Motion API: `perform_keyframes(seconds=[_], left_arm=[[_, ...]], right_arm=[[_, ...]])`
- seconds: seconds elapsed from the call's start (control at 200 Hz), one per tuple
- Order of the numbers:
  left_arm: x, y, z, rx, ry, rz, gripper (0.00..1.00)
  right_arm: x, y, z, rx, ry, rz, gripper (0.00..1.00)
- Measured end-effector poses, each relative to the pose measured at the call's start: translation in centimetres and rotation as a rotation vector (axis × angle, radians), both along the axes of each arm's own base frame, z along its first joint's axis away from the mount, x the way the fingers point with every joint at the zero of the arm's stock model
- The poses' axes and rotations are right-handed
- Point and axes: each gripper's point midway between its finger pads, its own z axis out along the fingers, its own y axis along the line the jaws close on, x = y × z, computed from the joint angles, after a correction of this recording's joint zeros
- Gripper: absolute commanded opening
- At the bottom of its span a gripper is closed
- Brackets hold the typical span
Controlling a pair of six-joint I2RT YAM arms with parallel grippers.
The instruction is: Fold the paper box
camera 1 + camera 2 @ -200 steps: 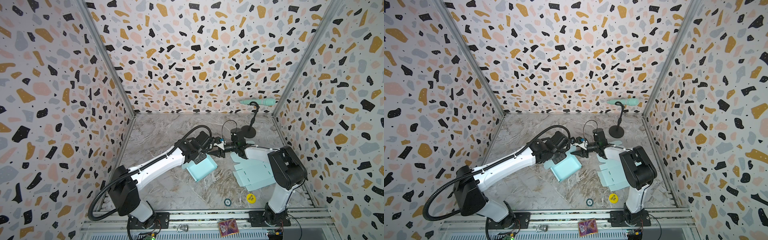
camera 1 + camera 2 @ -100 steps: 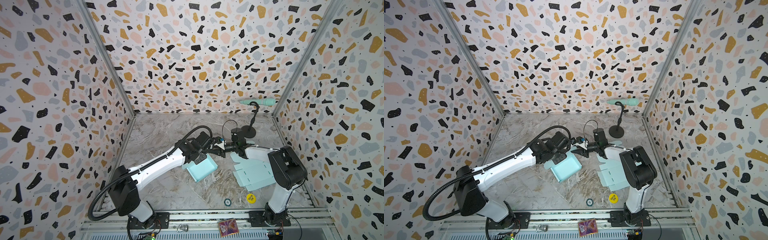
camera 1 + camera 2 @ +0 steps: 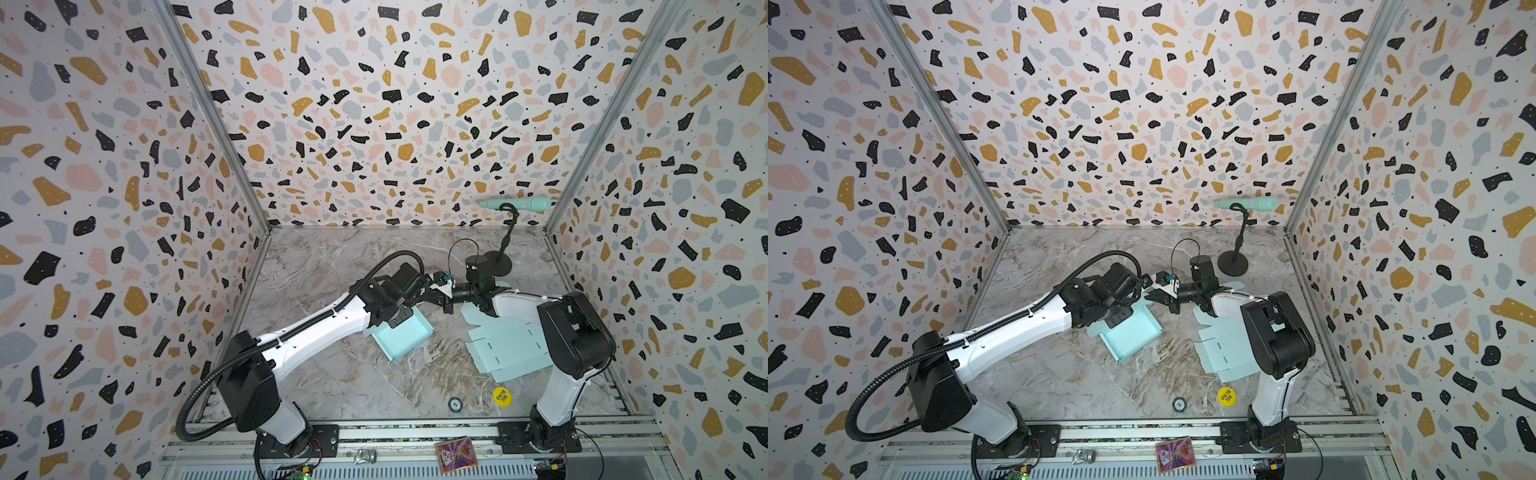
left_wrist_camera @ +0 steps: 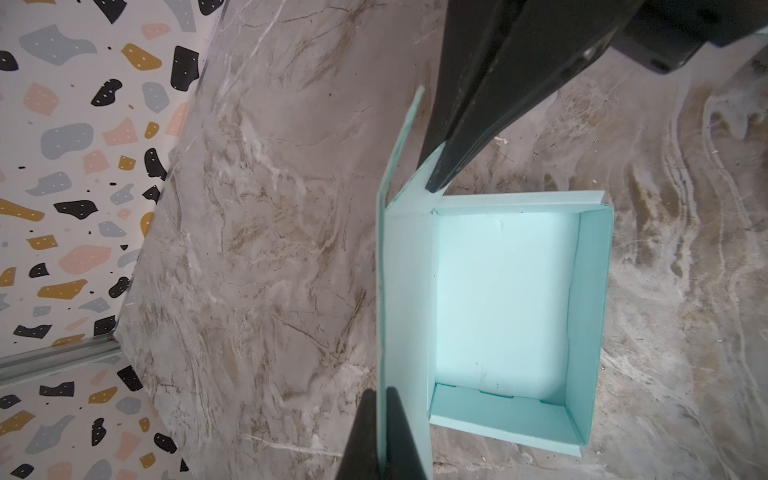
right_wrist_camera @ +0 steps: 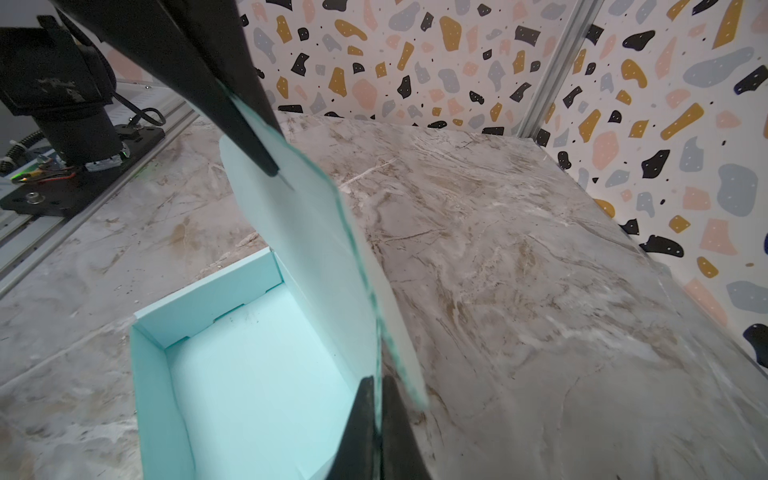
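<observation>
Pinching the box flap [image 5: 307, 257] at 12 o'clock with left fingers [image 4: 401, 440] and right fingers [image 5: 397, 436] clamped; risks tearing if pulled apart

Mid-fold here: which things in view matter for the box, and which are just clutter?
In the job:
paper box
left gripper and right gripper, both shut on its raised flap

Lying about:
flat box blank, untouched
yellow chip
dark chip
microphone on stand
card on the front rail
</observation>
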Motion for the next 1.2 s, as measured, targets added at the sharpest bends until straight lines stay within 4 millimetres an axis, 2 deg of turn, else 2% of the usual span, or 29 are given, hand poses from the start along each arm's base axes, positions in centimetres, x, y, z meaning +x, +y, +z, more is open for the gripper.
perform_keyframes(seconds=[0.055, 0.19, 0.25, 0.305, 0.38, 0.501, 0.621, 0.851, 1.051, 1.201], left_arm=[[0.0, 0.0, 0.0, 0.0, -0.001, -0.001, 0.33], [0.4, -0.3, 0.4, -0.042, -0.024, 0.019, 0.58], [0.6, -0.1, 0.8, -0.094, -0.032, 0.038, 0.72], [0.7, 0.6, 1.5, -0.177, -0.035, 0.066, 0.81], [1.2, 3.2, 3.0, -0.309, -0.06, 0.144, 0.92], [1.8, 7.6, 5.0, -0.543, -0.125, 0.286, 0.95], [1.2, 9.1, 4.4, -0.712, -0.124, 0.341, 0.96], [0.4, 8.2, -0.7, -0.796, 0.016, 0.358, 0.96], [1.3, 7.6, -1.6, -0.795, 0.031, 0.355, 0.95], [2.0, 7.4, -2.7, -0.783, 0.042, 0.372, 0.83]], right_arm=[[0.0, 0.0, 0.0, 0.0, 0.0, 0.002, 0.02], [-0.1, -0.1, -0.3, -0.007, 0.002, 0.001, 0.02], [-0.2, -0.3, -0.6, -0.011, 0.009, -0.004, 0.02], [-0.2, -0.5, -0.8, -0.015, 0.02, -0.008, 0.02], [-0.2, -1.0, -1.1, -0.019, 0.032, -0.018, 0.02], [0.4, -2.1, -1.4, -0.024, 0.045, -0.047, 0.01], [0.8, -2.9, -1.6, -0.03, 0.053, -0.064, 0.01], [0.8, -3.3, -1.0, -0.033, 0.046, -0.073, 0.01], [0.9, -3.4, -0.9, -0.038, 0.047, -0.079, 0.0], [0.9, -3.4, -1.0, -0.042, 0.049, -0.083, 0.0]])
